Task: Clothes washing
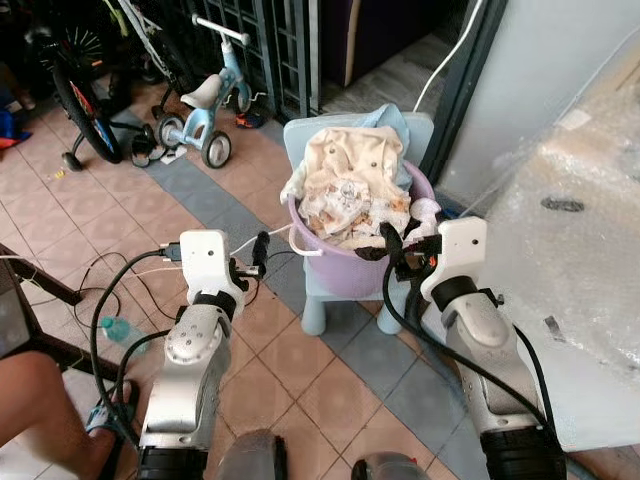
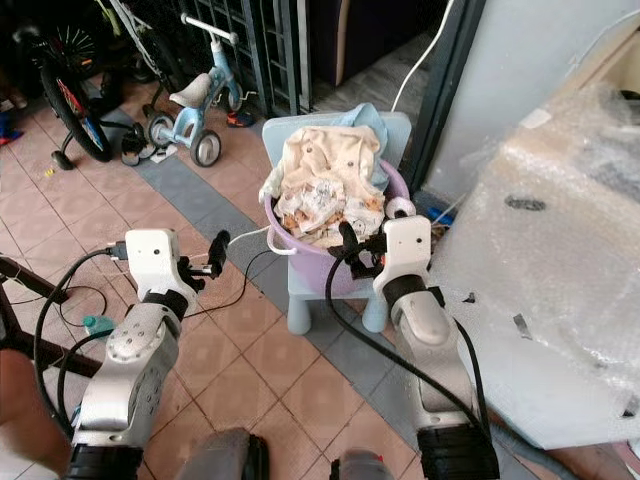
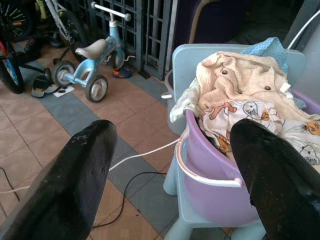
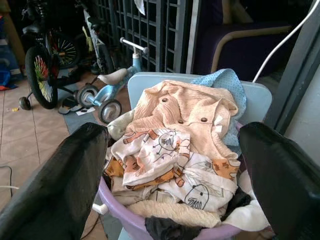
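Note:
A purple laundry basket point(image 1: 335, 265) heaped with cream and printed clothes point(image 1: 350, 180) stands on a small light-blue chair point(image 1: 318, 300) straight ahead. My left gripper point(image 1: 255, 258) hovers open just left of the basket, level with its white handle point(image 3: 200, 175). At the basket's near right rim my right gripper point(image 1: 392, 245) is open as well. In the right wrist view its fingers point(image 4: 60, 185) spread wide before the pile, with a buttoned cream garment point(image 4: 185, 112) on top. Neither gripper holds anything.
A white appliance wrapped in bubble wrap point(image 1: 580, 230) fills the right side. A blue tricycle point(image 1: 205, 110) and a bicycle point(image 1: 75, 90) stand at the back left by a metal gate. Cables point(image 1: 120, 270) and a green bottle point(image 1: 120, 330) lie on the tiles. A person's leg point(image 1: 40, 400) is at lower left.

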Controlling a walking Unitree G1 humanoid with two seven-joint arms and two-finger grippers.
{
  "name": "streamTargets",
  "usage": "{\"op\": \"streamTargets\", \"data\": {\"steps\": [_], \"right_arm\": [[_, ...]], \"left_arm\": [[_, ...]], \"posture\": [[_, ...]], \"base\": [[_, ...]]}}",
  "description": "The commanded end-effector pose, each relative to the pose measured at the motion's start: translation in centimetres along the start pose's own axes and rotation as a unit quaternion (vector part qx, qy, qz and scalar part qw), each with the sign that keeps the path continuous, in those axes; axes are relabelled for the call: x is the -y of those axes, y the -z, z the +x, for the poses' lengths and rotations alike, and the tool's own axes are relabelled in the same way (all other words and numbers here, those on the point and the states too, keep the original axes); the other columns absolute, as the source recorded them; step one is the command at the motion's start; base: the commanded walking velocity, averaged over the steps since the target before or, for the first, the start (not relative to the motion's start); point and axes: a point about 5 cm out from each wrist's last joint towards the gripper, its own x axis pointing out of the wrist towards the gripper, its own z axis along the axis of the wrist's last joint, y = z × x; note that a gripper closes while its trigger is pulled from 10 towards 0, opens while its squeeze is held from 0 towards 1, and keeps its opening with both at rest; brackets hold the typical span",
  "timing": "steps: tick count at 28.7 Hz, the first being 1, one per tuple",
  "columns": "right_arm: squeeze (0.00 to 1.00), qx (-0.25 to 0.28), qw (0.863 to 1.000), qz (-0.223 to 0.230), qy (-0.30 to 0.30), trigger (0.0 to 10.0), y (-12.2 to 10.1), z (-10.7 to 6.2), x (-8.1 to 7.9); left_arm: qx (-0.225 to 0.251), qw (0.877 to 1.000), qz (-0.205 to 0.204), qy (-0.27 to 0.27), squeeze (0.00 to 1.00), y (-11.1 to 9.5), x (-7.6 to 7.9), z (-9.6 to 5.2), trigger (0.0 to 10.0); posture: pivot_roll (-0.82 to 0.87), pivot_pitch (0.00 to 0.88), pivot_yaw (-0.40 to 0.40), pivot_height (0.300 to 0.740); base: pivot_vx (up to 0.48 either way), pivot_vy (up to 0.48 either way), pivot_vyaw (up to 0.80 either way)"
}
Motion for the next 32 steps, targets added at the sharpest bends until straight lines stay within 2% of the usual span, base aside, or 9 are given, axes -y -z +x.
{"op": "streamTargets", "data": {"steps": [1,7,11,17,21,27,30,32], "right_arm": [[0.00,-0.001,1.000,-0.014,-0.017,10.0,0.1,0.0,-0.7],[0.00,-0.004,1.000,-0.016,-0.024,10.0,0.3,0.0,-0.9],[0.00,-0.029,0.999,-0.024,-0.017,10.0,1.1,0.1,-0.9],[0.00,-0.120,0.991,-0.062,-0.015,10.0,3.9,-0.4,-0.5],[0.00,-0.159,0.986,-0.050,-0.001,10.0,5.0,-0.8,-0.2],[0.00,-0.180,0.983,-0.037,0.021,10.0,5.8,-0.8,0.0],[0.00,-0.212,0.976,-0.044,0.020,10.0,6.5,-0.6,-0.2],[0.00,-0.242,0.968,-0.056,0.027,10.0,7.1,-0.8,0.0]], "left_arm": [[-0.005,1.000,-0.007,-0.012,0.00,0.1,-0.5,-0.1,10.0],[-0.004,1.000,-0.006,-0.012,0.00,0.1,-0.5,0.0,10.0],[-0.005,1.000,-0.005,-0.011,0.00,0.2,-0.4,0.1,10.0],[-0.019,1.000,-0.009,-0.015,0.00,0.5,-0.4,-0.1,10.0],[-0.021,1.000,-0.003,-0.023,0.00,0.5,-0.5,-0.3,10.0],[-0.025,0.999,0.016,-0.041,0.00,0.5,-1.4,-1.4,10.0],[-0.037,0.998,0.025,-0.052,0.00,0.9,-1.9,-2.4,10.0],[-0.042,0.997,0.039,-0.047,0.00,0.8,-1.9,-3.1,10.0]], "posture": [[0.01,0.129,0.028,0.740],[0.01,0.127,0.028,0.740],[0.01,0.126,0.028,0.740],[0.01,0.127,0.024,0.740],[0.04,0.132,0.021,0.740],[0.08,0.168,0.015,0.740],[0.09,0.187,0.012,0.740],[0.11,0.248,0.010,0.740]], "base": [[0.458,0.000,0.00],[0.454,0.000,0.69],[0.450,0.000,0.00],[0.348,0.000,0.00],[0.000,0.000,0.00],[0.000,0.000,0.00],[0.000,0.000,0.00],[0.000,0.000,0.00]]}}
